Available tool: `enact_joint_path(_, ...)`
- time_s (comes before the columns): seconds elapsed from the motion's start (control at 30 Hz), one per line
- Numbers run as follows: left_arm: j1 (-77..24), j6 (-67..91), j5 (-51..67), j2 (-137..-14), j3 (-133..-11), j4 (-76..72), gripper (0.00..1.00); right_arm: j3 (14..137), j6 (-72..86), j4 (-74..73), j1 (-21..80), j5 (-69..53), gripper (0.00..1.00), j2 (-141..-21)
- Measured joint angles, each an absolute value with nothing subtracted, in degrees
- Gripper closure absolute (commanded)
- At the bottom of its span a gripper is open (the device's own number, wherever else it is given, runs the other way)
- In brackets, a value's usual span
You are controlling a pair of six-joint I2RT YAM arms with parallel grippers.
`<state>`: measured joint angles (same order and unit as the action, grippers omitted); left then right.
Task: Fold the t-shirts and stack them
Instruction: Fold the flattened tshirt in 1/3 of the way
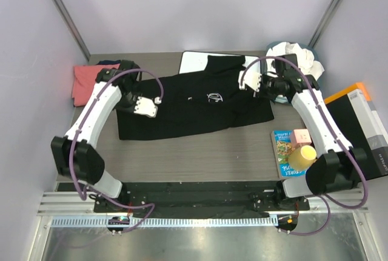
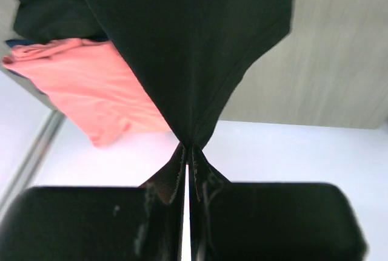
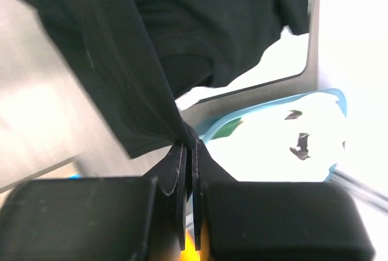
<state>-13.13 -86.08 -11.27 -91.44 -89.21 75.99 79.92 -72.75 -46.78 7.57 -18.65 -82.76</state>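
— Since we list from the left, what stands first?
— Item one: coral-pink t-shirt (image 1: 90,82), folded at the far left corner of the table (image 1: 200,145). Item two: left gripper (image 2: 185,152), clamped on an edge of the black t-shirt (image 1: 194,106), which lies spread mid-table, partly over the white board (image 1: 195,62).
— And rightward?
— Item three: right gripper (image 3: 188,147), pinched on the opposite edge. Item four: white t-shirts (image 1: 301,56), heaped far right.
— Handling?
— Light, limp, prone to sag and wrinkle. Best taken at hems or corners, likely both sides together.
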Motion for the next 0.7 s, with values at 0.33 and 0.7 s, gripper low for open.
enact_joint_path(0.33, -14.94, -86.24, -8.91, -71.68, -72.29, 76.71, 1.0, 70.37, -73.47, -51.07, 7.57, -19.77, 0.99, -69.8)
enact_joint_path(0.7, -14.98, -89.65, -9.13, -62.63, -61.3, 77.01, 1.0, 67.7, -73.45, -49.67, 7.6, -20.64, 0.99, -66.19)
